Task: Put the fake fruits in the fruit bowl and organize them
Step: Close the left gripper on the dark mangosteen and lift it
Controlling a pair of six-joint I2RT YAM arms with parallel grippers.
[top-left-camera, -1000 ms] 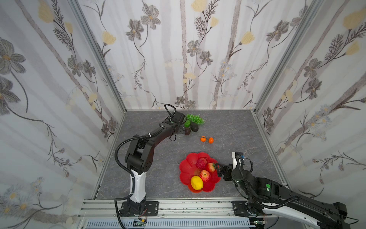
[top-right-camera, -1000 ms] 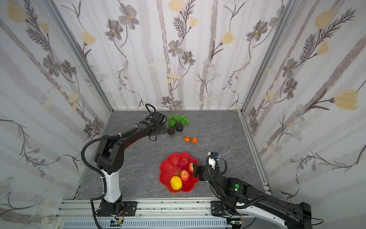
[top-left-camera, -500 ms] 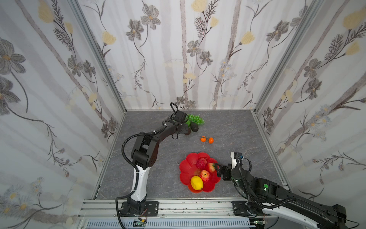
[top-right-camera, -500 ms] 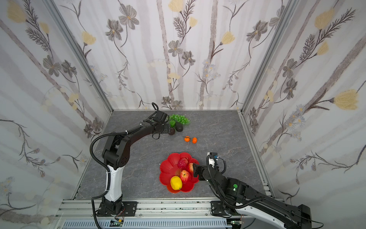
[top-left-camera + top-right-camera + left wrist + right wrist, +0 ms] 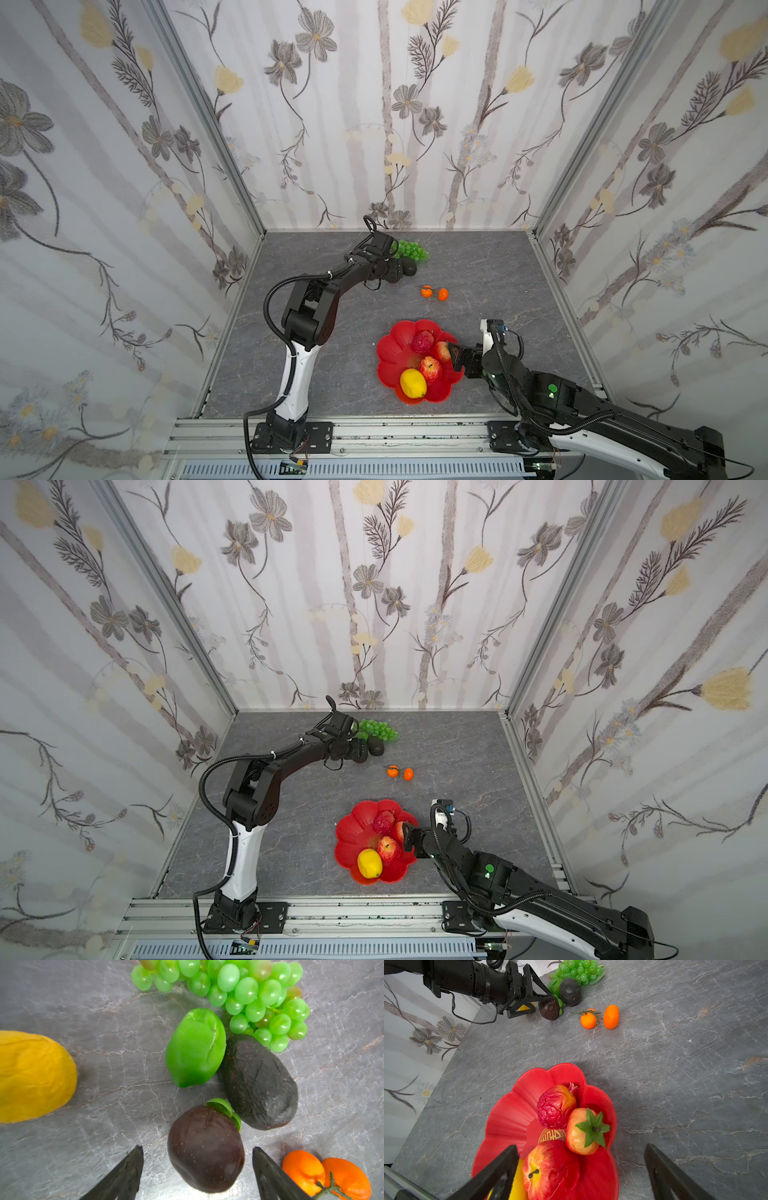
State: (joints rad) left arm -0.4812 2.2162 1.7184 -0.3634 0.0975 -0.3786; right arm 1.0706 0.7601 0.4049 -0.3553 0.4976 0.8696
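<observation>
The red fruit bowl (image 5: 390, 357) (image 5: 508, 1118) holds a yellow lemon (image 5: 412, 382), a red apple (image 5: 550, 1169), a persimmon (image 5: 581, 1132) and a wrinkled red fruit (image 5: 554, 1105). My right gripper (image 5: 581, 1147) (image 5: 457, 357) hangs open over the bowl's right rim, holding nothing. At the back, my left gripper (image 5: 197, 1148) (image 5: 397, 268) is open with a round dark mangosteen (image 5: 205, 1149) between its fingers, a gap on each side. Beyond it lie an avocado (image 5: 259, 1084), a green lime (image 5: 195, 1047) and the grape bunch (image 5: 239, 991). A yellow pear (image 5: 33, 1076) lies apart.
Two tiny oranges (image 5: 434, 293) (image 5: 324, 1174) sit on the grey floor between the back cluster and the bowl, close to one left finger. Flowered walls enclose the floor on three sides, and the grapes (image 5: 378, 729) lie near the back wall.
My left gripper has slid right along the back, up to the round dark mangosteen. The right arm and the fruits in the bowl have stayed put.
</observation>
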